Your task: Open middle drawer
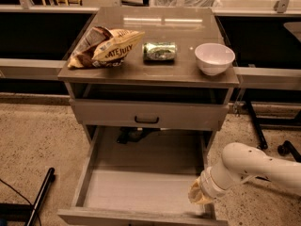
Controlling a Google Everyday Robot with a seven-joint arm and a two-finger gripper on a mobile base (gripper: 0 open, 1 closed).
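- Middle drawer (141,187): lower centre of frame, pulled far out beneath the shut top drawer (146,114); long axis runs left to right
- Pincer (200,197): lower right, at the drawer's right front corner, drawer lying to its left; open or closed cannot be told
- Worktop (164,74): chip bag (106,46) reading "ATE JULY", green can (160,51) with illegible label, white bowl (214,58)
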